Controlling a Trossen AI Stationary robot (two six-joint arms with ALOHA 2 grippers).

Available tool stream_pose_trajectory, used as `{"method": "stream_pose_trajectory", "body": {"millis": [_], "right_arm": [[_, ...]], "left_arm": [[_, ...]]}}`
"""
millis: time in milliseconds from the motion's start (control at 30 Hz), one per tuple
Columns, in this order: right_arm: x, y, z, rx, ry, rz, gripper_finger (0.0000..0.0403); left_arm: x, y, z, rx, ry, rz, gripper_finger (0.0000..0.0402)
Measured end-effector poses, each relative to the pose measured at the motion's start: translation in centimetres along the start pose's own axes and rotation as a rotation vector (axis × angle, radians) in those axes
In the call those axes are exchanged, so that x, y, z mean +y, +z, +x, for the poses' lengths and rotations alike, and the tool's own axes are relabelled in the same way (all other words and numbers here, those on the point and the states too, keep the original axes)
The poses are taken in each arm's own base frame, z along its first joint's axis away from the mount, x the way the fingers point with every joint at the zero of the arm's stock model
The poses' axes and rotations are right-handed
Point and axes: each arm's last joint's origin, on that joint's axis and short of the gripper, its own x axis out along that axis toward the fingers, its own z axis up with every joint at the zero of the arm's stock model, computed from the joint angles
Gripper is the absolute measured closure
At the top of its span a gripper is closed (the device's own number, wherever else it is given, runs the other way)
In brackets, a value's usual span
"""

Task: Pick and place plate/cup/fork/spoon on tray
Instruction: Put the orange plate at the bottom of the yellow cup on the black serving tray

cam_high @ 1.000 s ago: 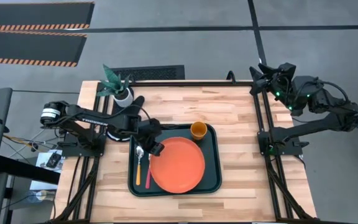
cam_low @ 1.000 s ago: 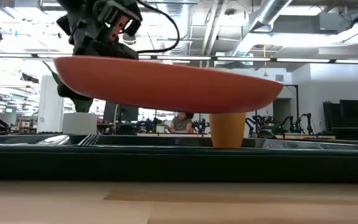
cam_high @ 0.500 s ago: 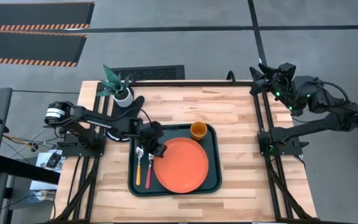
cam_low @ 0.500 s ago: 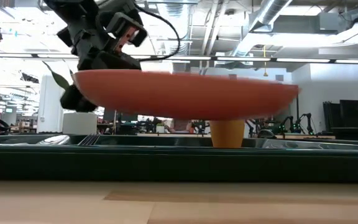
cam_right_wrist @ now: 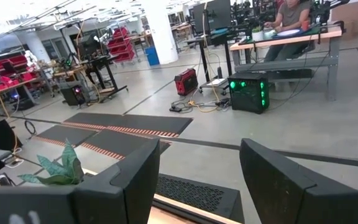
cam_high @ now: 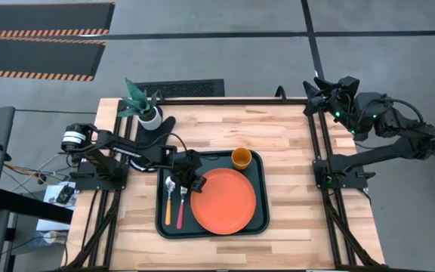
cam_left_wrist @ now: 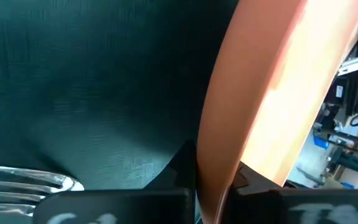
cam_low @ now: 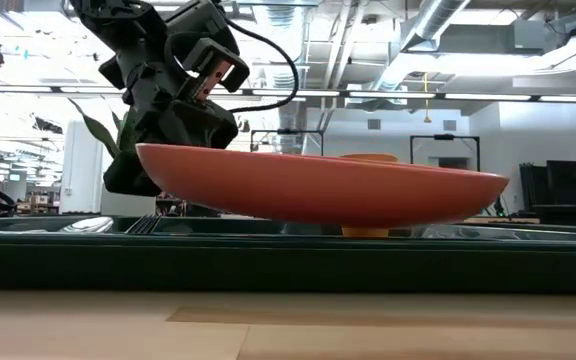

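Plastic plate [cam_high: 223, 201], judged light, stiff and slick, is being pinched at its raised rim by the left gripper [cam_high: 192, 182] just above the tray [cam_high: 260, 219]; the right gripper [cam_right_wrist: 197, 180], spread, is being kept off-table.

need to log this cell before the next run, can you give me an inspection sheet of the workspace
surface: wooden table, bare right of the tray.
job's things: tray holds spoon, fork, cup; plate held above it.
clutter: potted plant, black mat.
grippers: left gripper shut on plate's rim; right gripper open, off the table's far right corner.
cables: on the floor, left of the table.
surroundings: person seated at a desk.
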Motion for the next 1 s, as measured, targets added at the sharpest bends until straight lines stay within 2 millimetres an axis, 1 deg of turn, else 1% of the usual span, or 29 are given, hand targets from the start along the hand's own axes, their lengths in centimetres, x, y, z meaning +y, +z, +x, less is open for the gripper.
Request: {"method": "stream_pose_trajectory", "body": {"millis": [200, 700, 800, 900, 1000], "right_arm": [[0.0, 0.0, 0.0, 0.0, 0.0, 0.001, 0.0158], [0.0, 0.0, 0.0, 0.0, 0.0, 0.001, 0.0158], [0.0, 0.0, 0.0, 0.0, 0.0, 0.0, 0.0158], [0.0, 0.0, 0.0, 0.0, 0.0, 0.001, 0.0158], [0.0, 0.0, 0.0, 0.0, 0.0, 0.001, 0.0158]], "left_arm": [[0.2, 0.2, 0.7, 0.011, -0.01, -0.008, 0.0401], [0.2, 0.5, 0.6, -0.014, -0.01, -0.007, 0.0401], [0.3, 0.7, 1.1, -0.012, -0.017, -0.014, 0.0401], [0.5, 1.0, 2.1, 0.014, -0.05, -0.022, 0.0401], [0.5, 1.1, 2.4, 0.016, -0.062, -0.028, 0.0401]]}}
